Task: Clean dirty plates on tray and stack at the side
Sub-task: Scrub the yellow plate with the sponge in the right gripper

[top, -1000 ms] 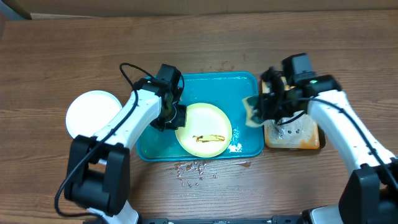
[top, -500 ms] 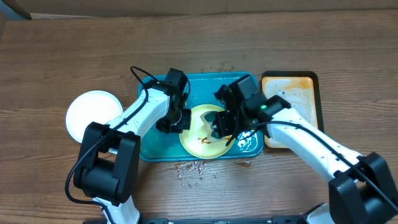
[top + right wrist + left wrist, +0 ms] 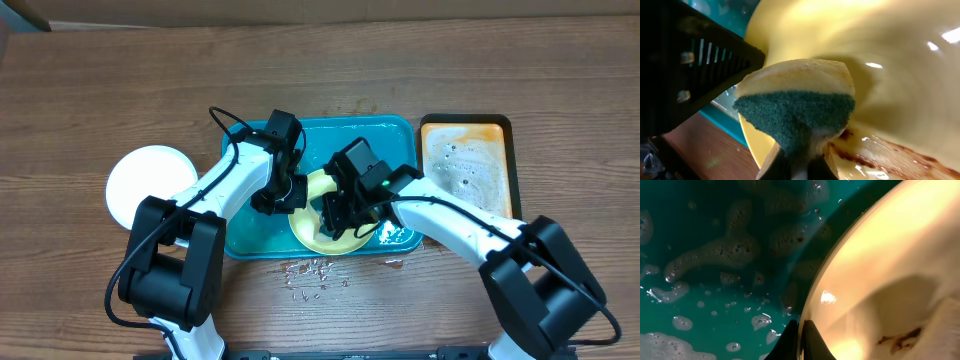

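A pale yellow-green plate (image 3: 312,237) with a brown sauce smear (image 3: 875,150) lies in the teal tray (image 3: 385,135). My left gripper (image 3: 283,198) is shut on the plate's left rim (image 3: 810,315), its fingers (image 3: 801,340) pinching the edge. My right gripper (image 3: 337,212) is over the plate, shut on a yellow sponge with a dark green scouring face (image 3: 797,107), which presses on the plate (image 3: 900,85) beside the smear. A white plate (image 3: 150,185) sits on the table left of the tray. Any third plate is out of view.
Patches of soap foam (image 3: 710,260) dot the tray floor. A narrow black-rimmed tray (image 3: 468,170), wet and stained, stands right of the teal tray. Water drops (image 3: 310,270) lie on the wooden table in front of the tray.
My right arm swung left from the black-rimmed tray, carrying the sponge onto the yellow-green plate, and has moved further left across it. My left gripper stays on the plate's rim.
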You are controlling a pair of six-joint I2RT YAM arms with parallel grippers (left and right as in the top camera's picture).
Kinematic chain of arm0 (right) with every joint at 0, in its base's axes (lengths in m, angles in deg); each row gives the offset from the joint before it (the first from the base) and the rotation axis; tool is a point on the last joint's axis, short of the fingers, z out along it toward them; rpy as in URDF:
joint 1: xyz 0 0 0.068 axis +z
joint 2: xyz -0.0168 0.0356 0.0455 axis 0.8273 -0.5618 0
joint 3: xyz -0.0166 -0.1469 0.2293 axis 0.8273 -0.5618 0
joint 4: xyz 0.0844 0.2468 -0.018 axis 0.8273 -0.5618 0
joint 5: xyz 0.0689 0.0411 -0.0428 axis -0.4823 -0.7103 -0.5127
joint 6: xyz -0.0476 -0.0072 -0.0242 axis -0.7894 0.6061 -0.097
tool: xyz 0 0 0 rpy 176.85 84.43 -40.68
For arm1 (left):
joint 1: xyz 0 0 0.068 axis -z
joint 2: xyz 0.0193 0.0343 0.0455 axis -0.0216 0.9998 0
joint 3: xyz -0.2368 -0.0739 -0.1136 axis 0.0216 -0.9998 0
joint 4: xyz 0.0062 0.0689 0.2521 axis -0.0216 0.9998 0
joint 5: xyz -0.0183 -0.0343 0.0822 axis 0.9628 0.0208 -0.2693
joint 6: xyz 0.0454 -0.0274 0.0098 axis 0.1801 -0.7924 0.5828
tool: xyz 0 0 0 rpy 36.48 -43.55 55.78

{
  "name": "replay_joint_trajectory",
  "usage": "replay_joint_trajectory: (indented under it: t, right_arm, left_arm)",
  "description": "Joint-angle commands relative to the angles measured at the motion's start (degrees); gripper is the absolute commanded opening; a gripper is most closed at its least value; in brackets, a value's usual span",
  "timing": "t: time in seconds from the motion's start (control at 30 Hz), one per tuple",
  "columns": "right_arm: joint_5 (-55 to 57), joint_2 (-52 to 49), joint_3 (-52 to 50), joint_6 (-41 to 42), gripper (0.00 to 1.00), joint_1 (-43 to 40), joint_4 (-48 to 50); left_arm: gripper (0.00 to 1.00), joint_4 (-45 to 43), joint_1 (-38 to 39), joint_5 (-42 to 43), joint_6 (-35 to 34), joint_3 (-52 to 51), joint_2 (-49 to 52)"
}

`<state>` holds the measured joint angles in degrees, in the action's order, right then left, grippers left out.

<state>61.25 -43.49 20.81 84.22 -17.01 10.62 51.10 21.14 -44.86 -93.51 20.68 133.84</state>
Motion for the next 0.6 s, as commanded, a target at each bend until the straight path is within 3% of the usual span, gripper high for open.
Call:
replay_joint_trajectory:
  t: [0.0, 0.57]
  right_arm:
    - [0.15, -0.07, -0.28, 3.17, 0.04, 0.85, 1.27]
    - [1.42, -3.13, -0.28, 3.23, 0.04, 3.93, 3.87]
  left_arm:
    - [0.04, 0.17, 0.50, -0.37, -0.61, -0.20, 1.05]
    - [0.04, 0.42, 0.50, -0.37, -0.79, -0.20, 1.05]
